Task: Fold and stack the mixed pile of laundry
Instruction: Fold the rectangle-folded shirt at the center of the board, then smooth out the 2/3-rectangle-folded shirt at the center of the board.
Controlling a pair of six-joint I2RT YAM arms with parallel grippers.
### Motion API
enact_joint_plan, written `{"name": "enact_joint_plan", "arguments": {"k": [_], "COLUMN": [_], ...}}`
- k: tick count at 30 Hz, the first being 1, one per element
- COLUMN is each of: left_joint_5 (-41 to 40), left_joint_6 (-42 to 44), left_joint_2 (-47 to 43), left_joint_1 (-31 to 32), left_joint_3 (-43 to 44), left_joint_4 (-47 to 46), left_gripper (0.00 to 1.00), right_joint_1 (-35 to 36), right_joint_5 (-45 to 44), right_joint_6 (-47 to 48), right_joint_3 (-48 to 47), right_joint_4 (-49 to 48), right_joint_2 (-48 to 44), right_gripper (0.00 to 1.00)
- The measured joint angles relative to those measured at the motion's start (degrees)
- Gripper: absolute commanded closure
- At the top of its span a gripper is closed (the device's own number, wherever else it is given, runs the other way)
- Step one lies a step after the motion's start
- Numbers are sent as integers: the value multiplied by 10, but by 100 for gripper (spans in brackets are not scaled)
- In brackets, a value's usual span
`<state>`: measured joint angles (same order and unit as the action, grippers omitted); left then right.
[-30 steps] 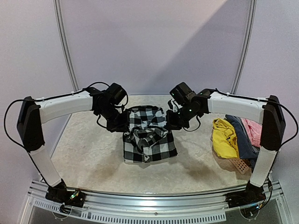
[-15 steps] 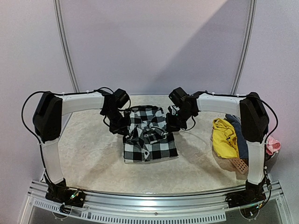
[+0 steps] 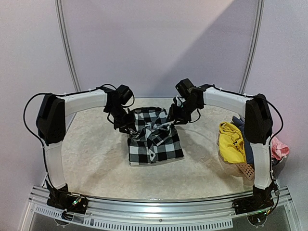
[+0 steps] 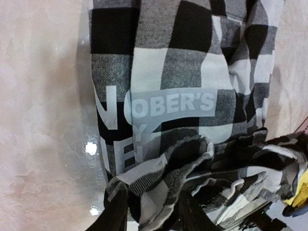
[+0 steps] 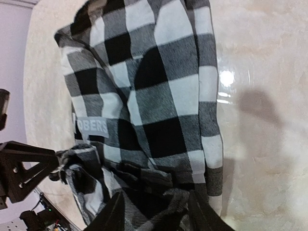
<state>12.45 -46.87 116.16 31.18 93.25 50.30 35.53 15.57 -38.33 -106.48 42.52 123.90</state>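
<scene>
And there they go, both letting go together! A moment ago the two arms had their jaws pinched tight on the left and right sides of the black-and-white checked flannel shirt (image 3: 156, 144), and since then they have drawn it a little toward the back of the pale marbled table (image 3: 96, 159). Starting on the left, the left gripper (image 3: 126, 126) now sits at the middle of the shirt's left side. In its wrist view the left gripper (image 4: 151, 204) has its fingers parted part-way, and a rumpled bunch of checked cloth lies loose between them, touching but no longer squeezed. In the middle, the shirt lies flat on the table as a rough rectangle with its grey printed label (image 4: 173, 106) facing up. The upper layer is crumpled across the middle, so I'd call this fold laid down but not tidy. Across to the right gripper (image 3: 172, 118), near the middle of the right side, it's the same story: fingers spread about halfway, cloth slack in the gap. Further right, well apart from the shirt, the bright yellow garment (image 3: 231, 142), the blue-grey garment (image 3: 250, 144) and the pink garment (image 3: 280, 149) wait in a heap by the small salmon perforated basket (image 3: 246, 169). My read is that only the first garment is nearly done, with three unfolded and nothing stacked yet.
</scene>
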Motion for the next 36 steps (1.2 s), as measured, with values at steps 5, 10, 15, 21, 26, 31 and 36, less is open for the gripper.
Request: {"name": "enact_joint_plan", "arguments": {"k": [5,10,15,21,26,31,36], "left_joint_5": [-13,-39,-73,-93,-92,-87,-81], "left_joint_6": [7,29,39,50,57,60,63], "left_joint_2": [-19,-87,-199,-327,-376,-369,-315], "left_joint_1": [-7,-12,-11,25,97,146,171], "left_joint_3": [20,33,-13,-155,-251,-284,-272], "left_joint_4": [14,29,35,18,-17,-56,-84], "left_gripper": [37,29,31,38,45,53,65], "right_joint_1": [-7,-9,-10,-7,9,48,82], "right_joint_5": [-9,-34,-50,-50,-49,-46,-42], "right_joint_6": [6,20,29,14,-11,-29,-33], "right_joint_3": [-72,-94,5,224,360,414,435], "right_joint_4": [19,44,40,-9,-62,-104,-138], "right_joint_2": [-1,-33,-144,-314,-405,-430,-421], "right_gripper": [27,20,20,23,34,50,63]}}
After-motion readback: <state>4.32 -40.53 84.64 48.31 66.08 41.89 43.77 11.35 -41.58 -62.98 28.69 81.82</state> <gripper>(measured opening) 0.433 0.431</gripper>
